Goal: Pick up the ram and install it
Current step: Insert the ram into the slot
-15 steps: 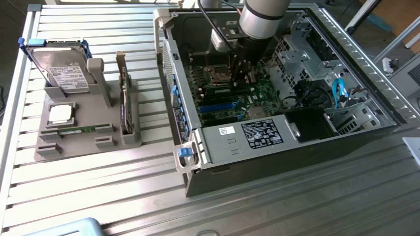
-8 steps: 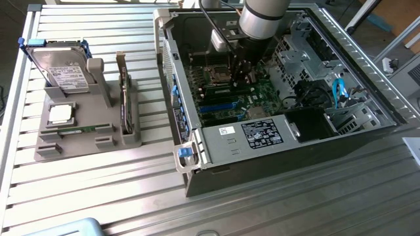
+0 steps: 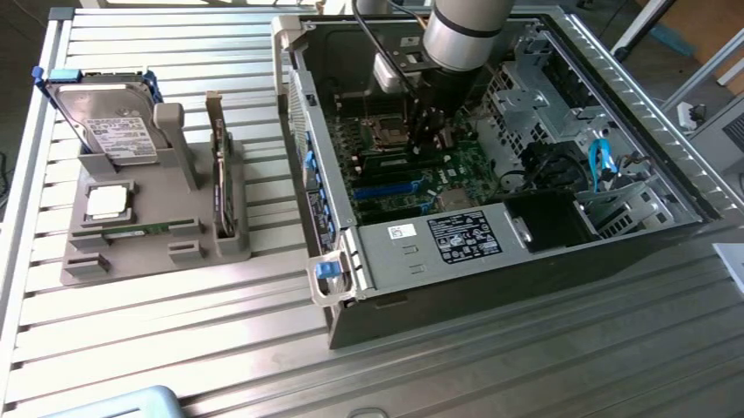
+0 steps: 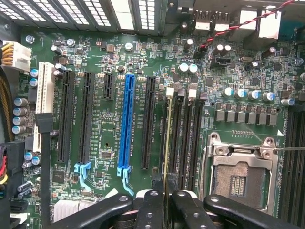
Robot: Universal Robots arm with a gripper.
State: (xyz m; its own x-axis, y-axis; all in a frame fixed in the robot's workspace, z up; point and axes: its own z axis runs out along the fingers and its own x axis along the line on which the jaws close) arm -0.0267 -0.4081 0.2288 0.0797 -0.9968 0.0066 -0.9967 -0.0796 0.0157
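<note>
Inside the computer case (image 3: 489,296), the gripper (image 4: 167,204) is clamped on the ram (image 4: 166,143), which sits edge-on straight ahead of the jaws, its long axis parallel to the motherboard's black memory slots (image 4: 183,138) (seemingly just beside the nearest one).

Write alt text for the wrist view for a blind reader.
The gripper clamps the ram, seen edge-on as a thin line, over the black memory slots of a green motherboard. An empty CPU socket lies on one side of those slots, a long blue expansion slot on the other.
</note>
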